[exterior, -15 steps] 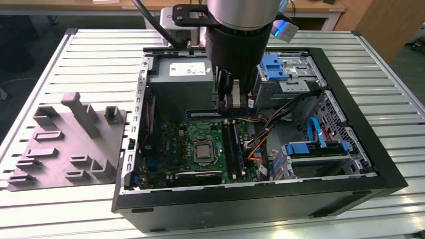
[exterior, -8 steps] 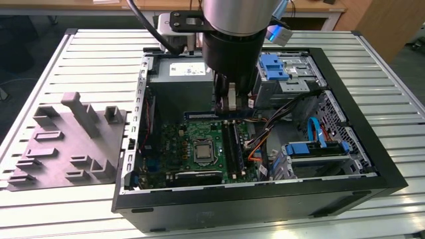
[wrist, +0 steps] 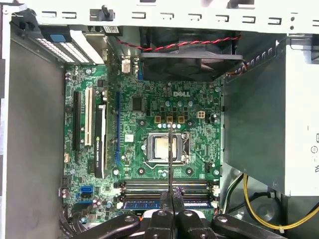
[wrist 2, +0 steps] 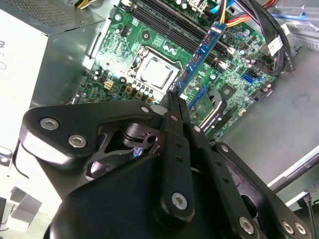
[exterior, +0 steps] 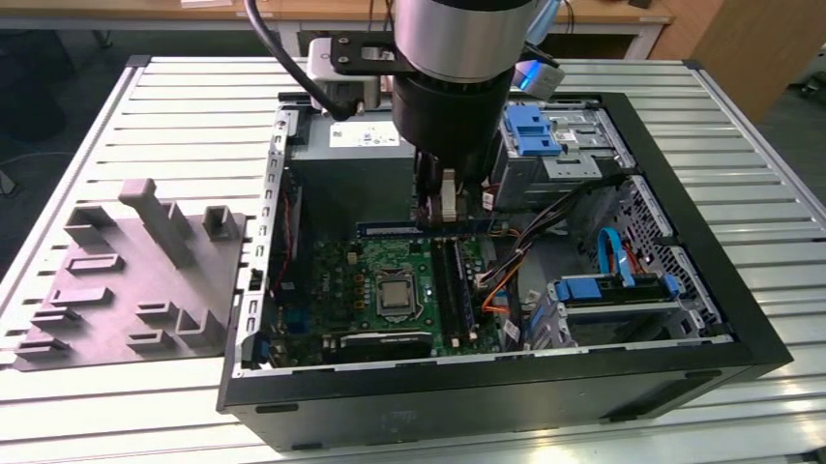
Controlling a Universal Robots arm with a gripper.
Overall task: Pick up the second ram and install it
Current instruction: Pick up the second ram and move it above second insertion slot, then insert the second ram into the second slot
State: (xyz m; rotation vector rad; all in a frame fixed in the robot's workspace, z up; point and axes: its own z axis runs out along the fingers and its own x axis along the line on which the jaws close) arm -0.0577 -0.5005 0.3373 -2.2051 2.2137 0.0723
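The second ram (exterior: 387, 229) is being held above the motherboard (exterior: 387, 261), crosswise to the slots (exterior: 450, 285)

From the exterior view's left: one grey fixture (exterior: 130, 280) is being left unused; one ram is being pinched by the one gripper (exterior: 443, 218), its fingers closed tight on it; one blue board (wrist: 144, 204) is seemingly being held by a slot. A slot could be struck if the ram is lowered unturned, or the cables (wrist 2: 276, 37) could be snagged.

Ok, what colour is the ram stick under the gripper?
Blue. The ram stick shows best in the second wrist view, just beyond the gripper.
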